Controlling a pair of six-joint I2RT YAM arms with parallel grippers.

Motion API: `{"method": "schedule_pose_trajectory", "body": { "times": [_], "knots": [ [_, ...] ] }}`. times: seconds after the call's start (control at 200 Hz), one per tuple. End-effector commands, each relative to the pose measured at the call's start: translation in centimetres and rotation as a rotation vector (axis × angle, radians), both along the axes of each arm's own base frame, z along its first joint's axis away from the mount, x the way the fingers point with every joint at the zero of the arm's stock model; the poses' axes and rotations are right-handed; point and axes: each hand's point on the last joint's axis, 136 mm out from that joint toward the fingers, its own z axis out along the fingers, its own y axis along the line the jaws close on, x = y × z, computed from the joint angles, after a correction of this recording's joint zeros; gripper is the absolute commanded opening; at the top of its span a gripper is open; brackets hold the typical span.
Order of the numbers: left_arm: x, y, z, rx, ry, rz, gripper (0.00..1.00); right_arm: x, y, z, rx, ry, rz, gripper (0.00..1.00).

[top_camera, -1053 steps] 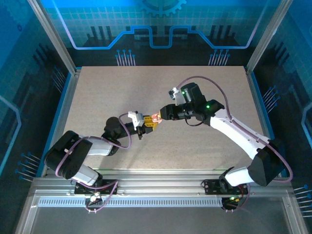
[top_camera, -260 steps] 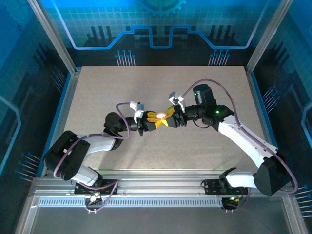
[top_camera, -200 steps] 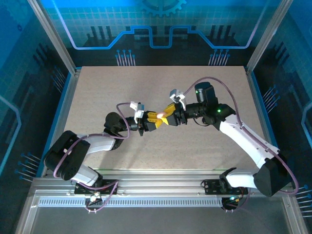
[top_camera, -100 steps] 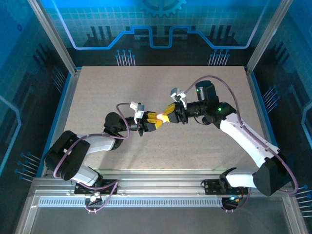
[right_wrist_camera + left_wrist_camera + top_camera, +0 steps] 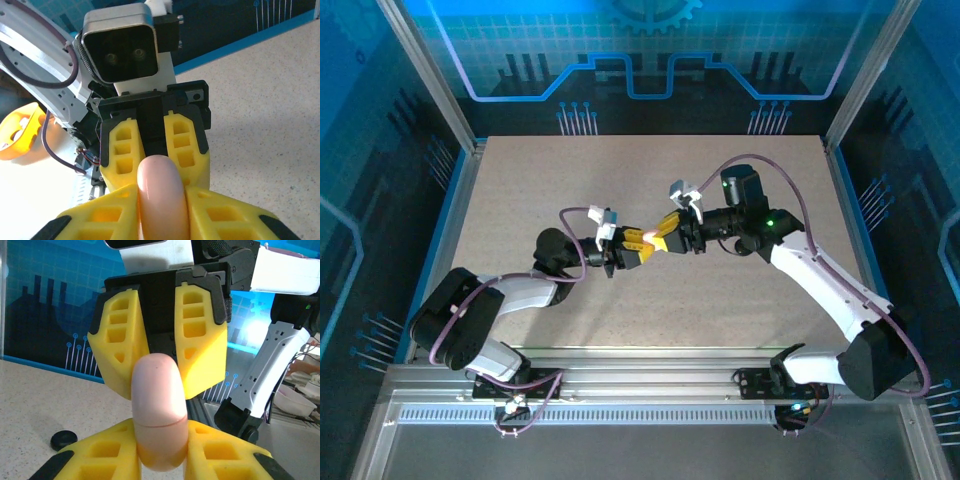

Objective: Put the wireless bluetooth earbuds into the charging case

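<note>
1. Above the middle of the tabletop, the two arms meet nose to nose: the left arm reaches in from 7 o'clock, and the right arm sweeps in from 4 o'clock with its elbow bent.
2. Left gripper is clamped on the charging case, its yellow fingers hugging one end.
3. Right gripper comes in from 3 o'clock, its own fingers pressed snug on the case's other end.
4. So the case sits between both grippers, and its seam line shows in the left wrist view.
5. Small black disc lies on the tabletop at 8 o'clock from the case.
6. Open tabletop runs toward 12 o'clock up to the blue back wall, with a metal frame post at 10 o'clock.
</note>
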Motion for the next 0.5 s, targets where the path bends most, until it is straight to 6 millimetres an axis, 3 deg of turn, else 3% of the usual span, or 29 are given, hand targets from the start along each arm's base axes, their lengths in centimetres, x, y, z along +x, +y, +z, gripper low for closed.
{"method": "schedule_pose_trajectory", "body": {
  "times": [0.0,0.255,0.495],
  "knots": [
    [0.5,-0.3,2.0,-0.039,0.01,-0.007,0.22,-0.5,0.1,1.1,0.018,-0.016,0.028,0.18],
    [1.2,-0.6,2.8,-0.062,0.098,-0.026,0.28,-0.7,0.0,1.4,0.019,-0.024,0.035,0.1],
    [2.3,0.1,2.1,-0.063,0.12,0.025,0.63,1.3,-0.7,0.0,-0.019,0.013,-0.046,0.09]
  ]
}}
